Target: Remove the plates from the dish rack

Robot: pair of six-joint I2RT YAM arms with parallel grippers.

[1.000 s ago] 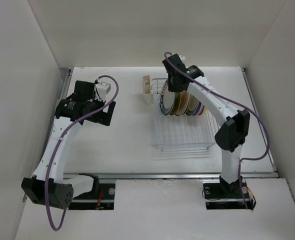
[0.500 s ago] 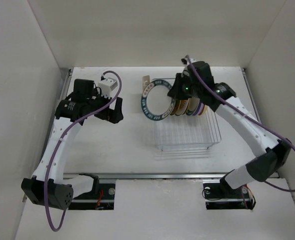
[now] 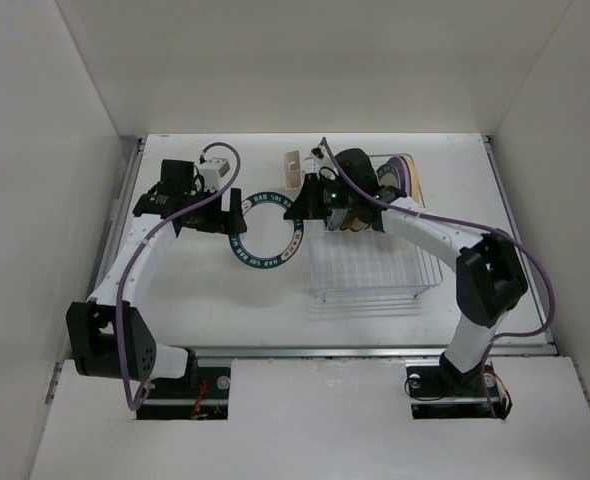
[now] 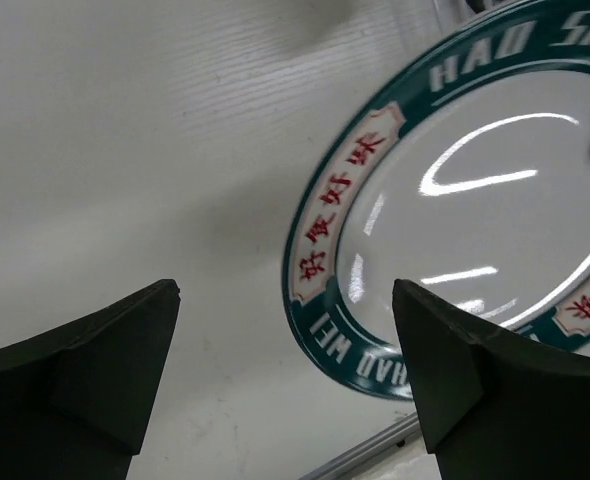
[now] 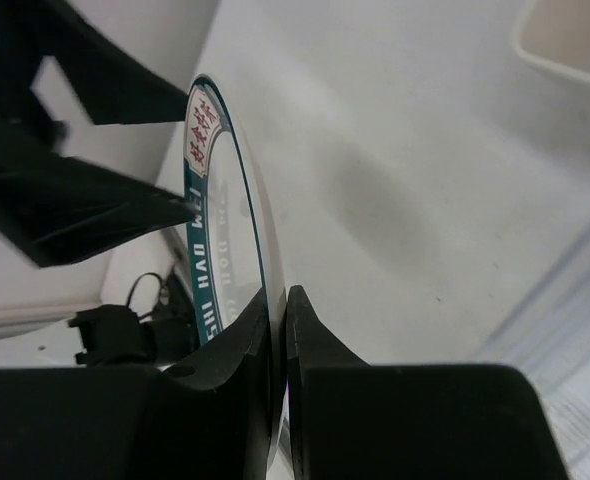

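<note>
**A:** So, where does everything sit?

**B:** On the white table (image 3: 225, 300), the dish rack (image 3: 370, 270) stands right of centre. The other plates (image 3: 360, 215) stand on edge at its far end.

**A:** And the teal-rimmed plate (image 3: 265, 229)?

**B:** It is out of the rack, over the table just to the rack's left, between the two arms. Its face is turned up toward the overhead camera. It is held well clear of the table.

**A:** Anything smaller nearby?

**B:** A cream cup (image 3: 293, 168) sits at the rack's far left corner, just beyond the plate.

**A:** What about the grippers?

**B:** The right gripper (image 5: 278, 300) is clamped on the plate's right rim, with both fingers pinching the thin edge. The left gripper (image 4: 280, 300) is at the plate's left rim with its jaws spread wide. In its wrist view the rim shows between the fingers, and they grip nothing.
</note>
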